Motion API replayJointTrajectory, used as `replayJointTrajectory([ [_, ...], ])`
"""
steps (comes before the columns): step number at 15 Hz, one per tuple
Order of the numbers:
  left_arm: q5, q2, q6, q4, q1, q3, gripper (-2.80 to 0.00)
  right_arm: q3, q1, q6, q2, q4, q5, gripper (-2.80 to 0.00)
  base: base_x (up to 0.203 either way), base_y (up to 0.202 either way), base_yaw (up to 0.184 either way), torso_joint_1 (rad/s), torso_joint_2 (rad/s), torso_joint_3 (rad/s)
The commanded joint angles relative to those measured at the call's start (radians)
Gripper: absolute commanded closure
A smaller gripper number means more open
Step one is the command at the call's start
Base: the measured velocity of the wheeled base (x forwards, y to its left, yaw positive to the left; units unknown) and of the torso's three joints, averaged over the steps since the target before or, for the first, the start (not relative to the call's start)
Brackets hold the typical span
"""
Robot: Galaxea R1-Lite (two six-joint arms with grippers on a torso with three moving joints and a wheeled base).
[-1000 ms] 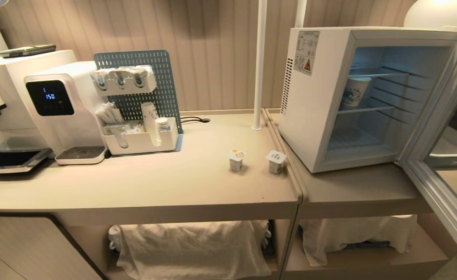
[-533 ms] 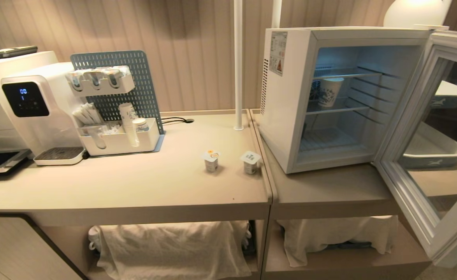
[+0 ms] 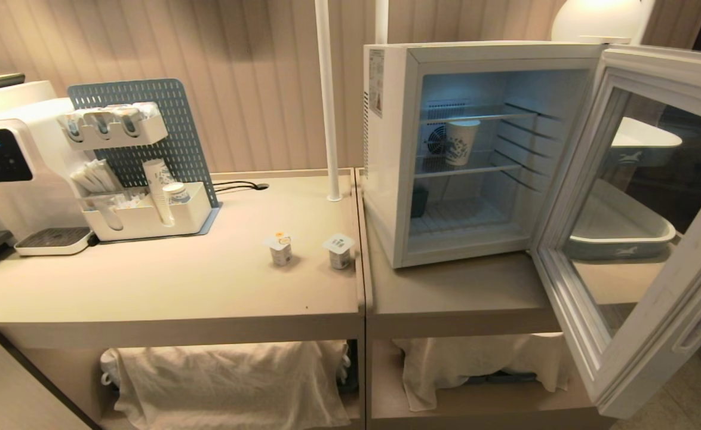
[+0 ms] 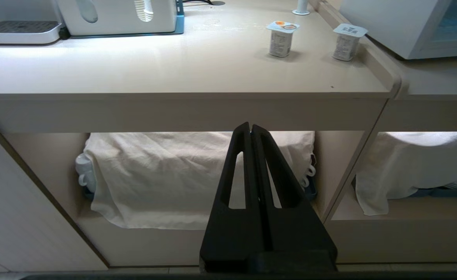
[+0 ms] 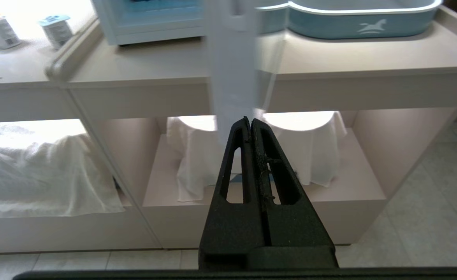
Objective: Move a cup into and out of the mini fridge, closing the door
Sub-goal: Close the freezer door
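Observation:
The white mini fridge (image 3: 389, 179) stands on the right counter with its door (image 3: 637, 239) swung wide open toward me. A white paper cup (image 3: 461, 142) with a blue pattern stands upright on the middle wire shelf inside. Neither arm shows in the head view. My left gripper (image 4: 250, 128) hangs shut and empty below the left counter's front edge. My right gripper (image 5: 248, 121) is shut and empty too, low in front of the right counter, just under the open door's edge (image 5: 232, 58).
Two small sealed yogurt cups (image 3: 280, 248) (image 3: 338, 251) stand near the left counter's right edge. A water dispenser (image 3: 10, 173) and a blue pegboard organiser (image 3: 141, 173) sit at the back left. A blue-and-white tray (image 3: 619, 230) lies behind the door. Cloth-covered items fill the lower shelves (image 3: 231, 382).
The whole scene has slid left in the head view, so the camera has moved right; the fridge's open front now faces me more squarely. Nothing on the counters has moved.

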Motion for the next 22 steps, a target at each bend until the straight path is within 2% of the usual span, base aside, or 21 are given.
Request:
replayJointTrajectory([
  [1, 0.000, 0.000, 0.000, 0.000, 0.001, 0.002, 0.00, 0.000, 0.000, 0.000, 0.002, 0.001, 0.000, 0.00, 0.000, -0.197, -0.004, 0.002, 0.00, -0.002],
  [11, 0.000, 0.000, 0.000, -0.001, 0.001, 0.002, 0.00, 0.000, 0.000, 0.001, 0.005, -0.001, 0.000, 0.00, 0.000, -0.192, 0.000, 0.002, 0.00, 0.003],
  [14, 0.000, 0.000, 0.000, -0.001, 0.001, 0.002, 0.00, -0.005, 0.000, 0.001, 0.003, 0.006, -0.001, 0.00, 0.000, -0.066, 0.000, 0.005, 0.00, 0.002],
  [16, 0.000, 0.000, 0.000, -0.001, 0.001, 0.002, 0.00, -0.105, 0.000, 0.028, 0.032, 0.025, -0.004, 0.00, 0.000, 0.000, 0.000, 0.000, 0.00, 0.000],
  [19, 0.000, 0.000, -0.002, -0.001, 0.001, 0.002, 0.00, -0.283, 0.000, 0.170, 0.302, 0.035, -0.075, 0.00, 0.000, 0.000, 0.000, 0.000, 0.00, 0.000],
  [22, 0.000, 0.000, -0.002, -0.001, 0.001, 0.002, 0.00, -0.446, -0.022, 0.274, 0.813, -0.016, -0.117, 0.00, 0.000, 0.000, 0.000, 0.000, 0.00, 0.000],
])
